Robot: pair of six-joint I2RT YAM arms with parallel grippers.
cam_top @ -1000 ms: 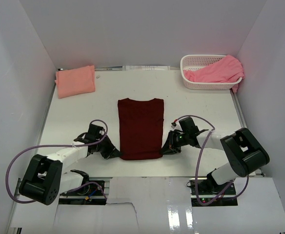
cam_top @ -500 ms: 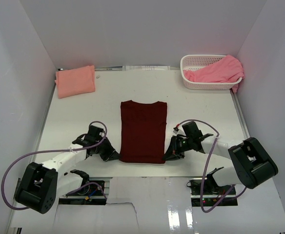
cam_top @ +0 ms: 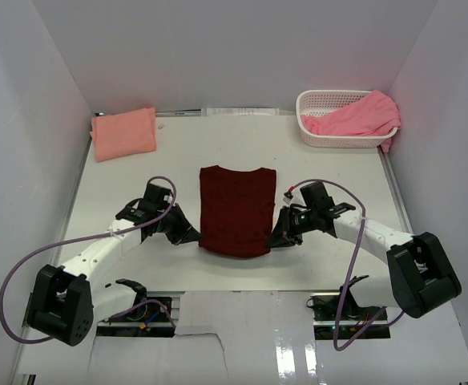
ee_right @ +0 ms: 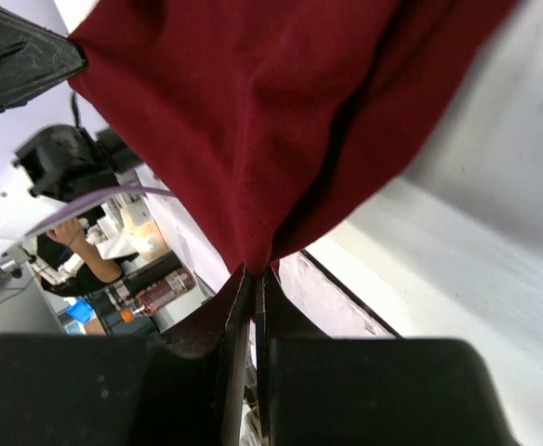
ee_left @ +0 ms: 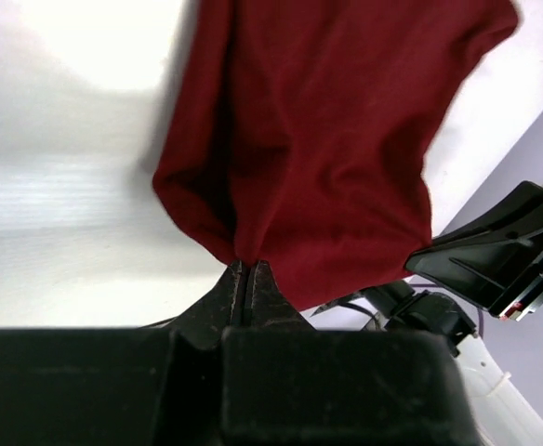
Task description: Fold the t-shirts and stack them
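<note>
Top external view: left claw and right claw each clench a near hem corner of the maroon t-shirt, left of the basket and nearer the arms. It looks mid-fold to me. The next move should carry the hem to the collar.

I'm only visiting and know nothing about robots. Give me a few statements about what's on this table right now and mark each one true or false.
1. The left gripper and the right gripper are both shut on the dark red shirt. True.
2. The pink shirt lies flat on the table. False: it sits bunched in the white basket.
3. The peach shirt lies folded at the far left corner. True.
4. The dark red shirt rests on the peach shirt. False: they lie well apart.
</note>
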